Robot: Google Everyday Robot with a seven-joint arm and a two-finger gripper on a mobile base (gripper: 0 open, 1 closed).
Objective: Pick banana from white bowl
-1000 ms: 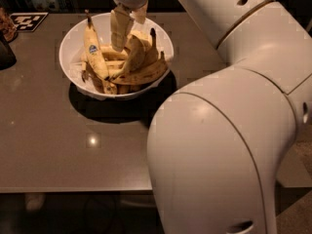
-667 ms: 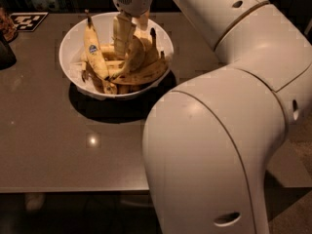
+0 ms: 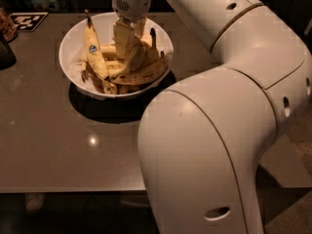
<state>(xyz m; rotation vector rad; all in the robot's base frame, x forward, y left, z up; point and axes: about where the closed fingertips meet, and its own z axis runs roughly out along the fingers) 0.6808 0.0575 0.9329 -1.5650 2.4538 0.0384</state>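
Observation:
The white bowl [image 3: 65, 65] stands on the brown table, far left of centre, and holds several bananas. A long curved yellow banana [image 3: 139, 57] with brown streaks and a dark stem lies across the top of the pile, its stem pointing up at the right. My gripper [image 3: 129, 37] reaches straight down from above into the middle of the bowl, at the upper part of this banana and touching the pile. A banana with a blue oval sticker [image 3: 93, 50] leans against the left of the pile, clear of the gripper.
My own white arm [image 3: 219, 130] fills the right and lower middle of the view and hides that side of the table [image 3: 48, 145]. A dark object [image 3: 6, 52] sits at the left edge. A black-and-white marker tag [image 3: 28, 21] lies at the far left corner.
The gripper has moved slightly down and to the right, deeper into the bowl's pile. The bananas and bowl have not visibly shifted.

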